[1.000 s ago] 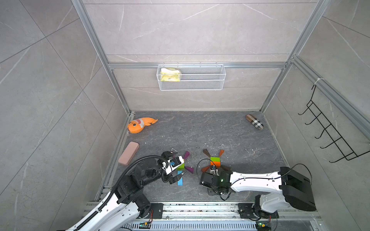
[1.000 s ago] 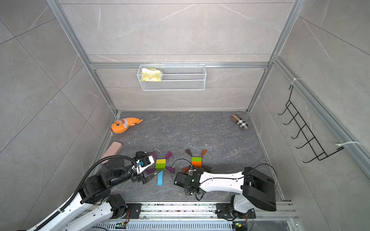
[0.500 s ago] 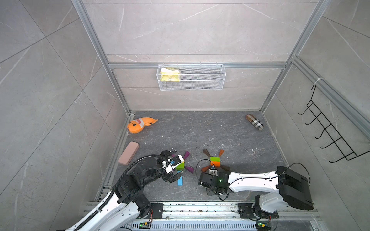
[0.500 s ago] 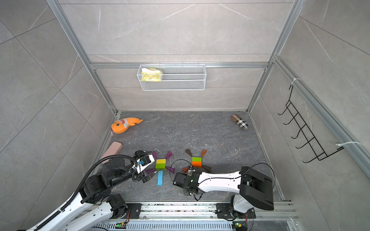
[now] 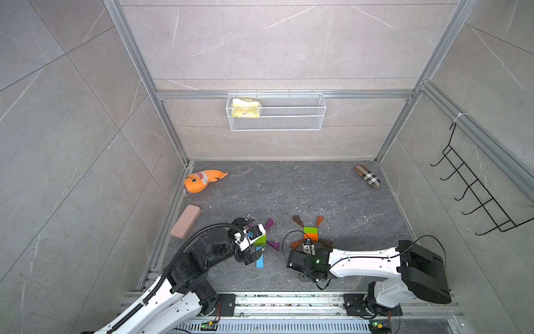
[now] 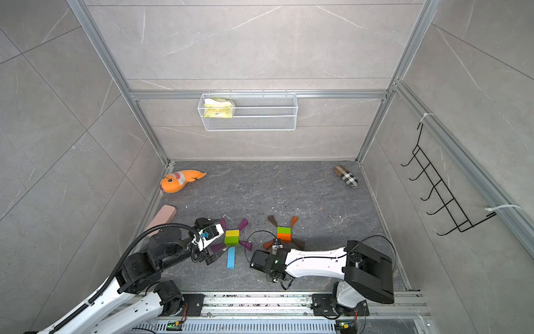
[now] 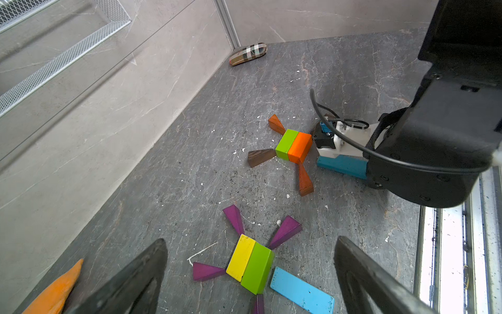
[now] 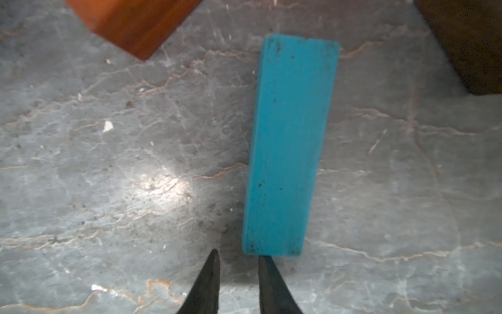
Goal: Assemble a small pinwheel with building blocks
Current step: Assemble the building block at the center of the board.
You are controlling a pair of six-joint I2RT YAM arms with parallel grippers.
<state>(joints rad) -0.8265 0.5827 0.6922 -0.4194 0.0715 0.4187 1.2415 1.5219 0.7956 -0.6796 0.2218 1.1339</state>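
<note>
Right wrist view: right gripper (image 8: 239,255), part open and empty, could shove the light-blue bar (image 8: 288,146) askew into the orange wedge (image 8: 130,21); left gripper (image 7: 250,240) gapes.

There were four purple wedges (image 7: 285,231), four brown or orange wedges (image 7: 259,157), two green bricks (image 7: 256,267), one yellow brick (image 7: 240,257), one orange brick (image 7: 300,146), two light-blue bars (image 7: 301,293) and one plush fish (image 5: 202,180).

We saw an orange plush fish (image 5: 202,181) by the back left corner, a pink case (image 5: 185,221) along the left wall, a plaid pouch (image 5: 367,176) back right, a wire basket (image 5: 289,124) holding something yellow (image 5: 245,108), and black wall hooks (image 5: 476,199).
</note>
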